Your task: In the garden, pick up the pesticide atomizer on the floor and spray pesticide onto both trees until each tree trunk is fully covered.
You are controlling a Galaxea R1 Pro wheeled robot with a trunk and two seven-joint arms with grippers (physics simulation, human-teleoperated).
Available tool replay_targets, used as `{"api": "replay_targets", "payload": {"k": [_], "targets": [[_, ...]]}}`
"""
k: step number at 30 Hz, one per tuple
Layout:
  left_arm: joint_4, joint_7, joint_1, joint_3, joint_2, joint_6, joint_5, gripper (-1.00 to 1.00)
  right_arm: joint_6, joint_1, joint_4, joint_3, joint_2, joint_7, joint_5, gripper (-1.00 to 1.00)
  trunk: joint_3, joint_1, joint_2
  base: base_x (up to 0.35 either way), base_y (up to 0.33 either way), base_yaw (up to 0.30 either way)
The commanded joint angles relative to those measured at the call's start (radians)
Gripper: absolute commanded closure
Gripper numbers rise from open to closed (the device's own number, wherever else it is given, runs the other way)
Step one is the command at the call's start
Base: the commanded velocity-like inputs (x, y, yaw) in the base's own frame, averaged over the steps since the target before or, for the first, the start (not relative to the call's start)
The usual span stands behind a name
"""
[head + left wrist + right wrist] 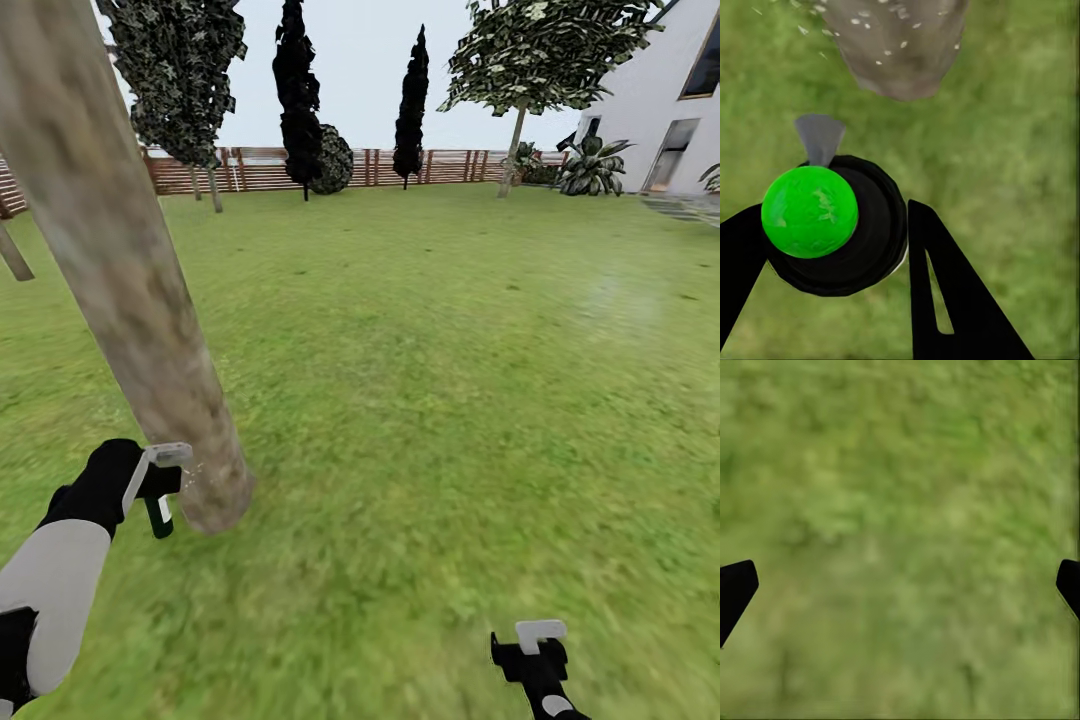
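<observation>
Left tool (832, 247) around atomizer (832, 225), beside trunk (120, 290)

Blurry green floor (450, 380) bears tree trunk (130, 300).

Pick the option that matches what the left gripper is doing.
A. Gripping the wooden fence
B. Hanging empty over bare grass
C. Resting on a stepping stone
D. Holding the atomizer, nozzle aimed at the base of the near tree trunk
D: the left gripper is shut on the atomizer, whose grey nozzle points at the base of the tree trunk, where white droplets fleck the air.
</observation>
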Motion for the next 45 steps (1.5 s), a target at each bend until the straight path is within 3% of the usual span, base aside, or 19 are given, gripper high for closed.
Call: {"api": "replay_targets", "payload": {"k": [1, 9, 23, 32, 45], "targets": [[-0.001, -0.010, 0.000, 0.004, 0.000, 0.005, -0.011, 1.00, -0.002, 0.000, 0.000, 0.009, 0.000, -0.001, -0.010, -1.00, -0.001, 0.000, 0.000, 0.097, -0.263, 0.000], [-0.002, -0.010, 0.000, 0.004, -0.002, 0.004, -0.011, 1.00, -0.002, 0.000, -0.002, 0.009, 0.001, 0.000, -0.010, -1.00, -0.001, 0.000, 0.000, 0.095, -0.265, 0.012], [-0.003, -0.005, -0.017, 0.003, 0.002, 0.005, -0.014, 1.00, -0.002, 0.000, -0.002, 0.009, 0.003, 0.000, -0.010, -1.00, -0.001, 0.000, 0.000, 0.046, -0.271, 0.263], [-0.004, -0.001, -0.023, 0.003, 0.000, 0.006, -0.014, 1.00, -0.002, 0.000, -0.002, 0.010, 0.003, 0.000, -0.010, -1.00, -0.001, 0.000, 0.000, 0.226, -0.196, 0.070], [-0.023, -0.001, -0.018, 0.003, 0.000, 0.008, -0.016, 1.00, -0.002, 0.000, -0.002, 0.010, 0.005, 0.000, -0.010, -1.00, -0.001, 0.000, 0.000, 0.152, -0.237, 0.243]]}}
